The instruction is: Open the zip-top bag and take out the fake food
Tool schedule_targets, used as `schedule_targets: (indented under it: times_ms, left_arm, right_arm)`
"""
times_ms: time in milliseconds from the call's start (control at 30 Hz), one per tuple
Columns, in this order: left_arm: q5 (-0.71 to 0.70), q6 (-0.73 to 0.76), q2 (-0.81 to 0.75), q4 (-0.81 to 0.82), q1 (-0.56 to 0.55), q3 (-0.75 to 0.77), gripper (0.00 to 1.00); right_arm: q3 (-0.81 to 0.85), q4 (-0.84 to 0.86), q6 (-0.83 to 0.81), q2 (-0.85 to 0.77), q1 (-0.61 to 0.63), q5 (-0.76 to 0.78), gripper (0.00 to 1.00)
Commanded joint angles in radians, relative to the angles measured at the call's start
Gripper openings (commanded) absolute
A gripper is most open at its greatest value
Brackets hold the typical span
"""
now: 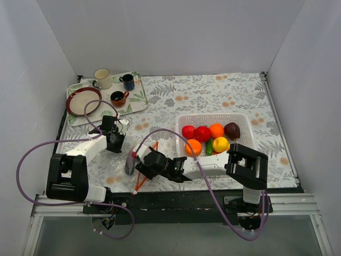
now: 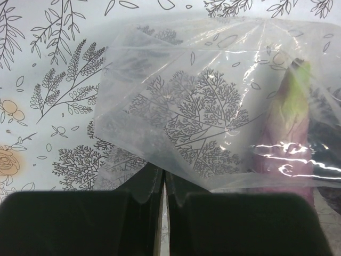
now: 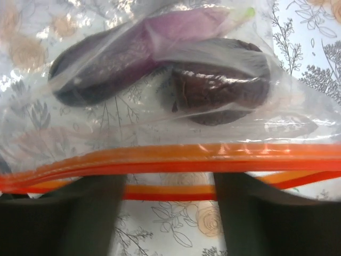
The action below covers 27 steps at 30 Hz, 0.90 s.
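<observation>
Two pieces of food sit inside the bag (image 1: 131, 161): a long purple piece (image 3: 133, 48) with a green tip, and a round maroon piece (image 3: 218, 90). Other food (image 1: 205, 140), red, orange, yellow, green and maroon, lies in the basket (image 1: 213, 117) at 3 o'clock from the bag. Zipper (image 3: 170, 157) looks undone, since its two orange strips run apart. So by my read: opening done, most removal done, two pieces left to pull out.

Bag lies on the table (image 1: 213, 96) near the front edge, between the two pincers. In the top view its mouth edge runs roughly 1 to 7 o'clock. The mouth faces about 4 o'clock, toward the right arm; the closed end points about 10 o'clock, toward the left arm. Purple piece lies crosswise in the bag, green tip toward a side edge.

Left pincer (image 2: 161, 208): jaws all but closed, only a thin slit between them, with the bag's clear edge apparently pinched there.

Right pincer (image 3: 169, 184): jaws spread apart, nothing gripped. One strip crosses in front of the fingers and the other shows behind them, so the tips seem to be in the mouth, short of the food.
</observation>
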Motion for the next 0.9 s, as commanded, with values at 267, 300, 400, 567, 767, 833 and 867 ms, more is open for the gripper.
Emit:
schedule_targets:
  times_ms: [267,300,400,567,767,833,867]
  left_arm:
    - [0.029,0.012,-0.024,-0.038,-0.003,0.023,0.00]
    - [0.035,0.014,-0.024,-0.043,-0.003,0.025,0.00]
    - [0.057,0.032,-0.020,-0.060,-0.003,0.026,0.00]
    - [0.090,0.076,-0.010,-0.089,-0.003,0.023,0.00]
    - [0.095,0.081,0.007,-0.090,-0.003,0.022,0.00]
    - [0.103,0.078,0.016,-0.093,-0.003,0.025,0.00]
    - [0.103,0.077,0.021,-0.095,-0.003,0.026,0.00]
  right_arm:
    - [0.120,0.204,-0.165,0.099,-0.015,0.129,0.98]
    - [0.129,0.208,-0.174,0.109,-0.018,0.136,0.99]
    - [0.151,0.212,-0.196,0.145,-0.032,0.159,0.98]
    - [0.155,0.255,-0.220,0.185,-0.062,0.146,0.99]
    - [0.157,0.261,-0.190,0.211,-0.104,0.072,0.96]
    - [0.148,0.275,-0.176,0.208,-0.112,0.034,0.90]
    - [0.145,0.280,-0.173,0.208,-0.116,0.023,0.87]
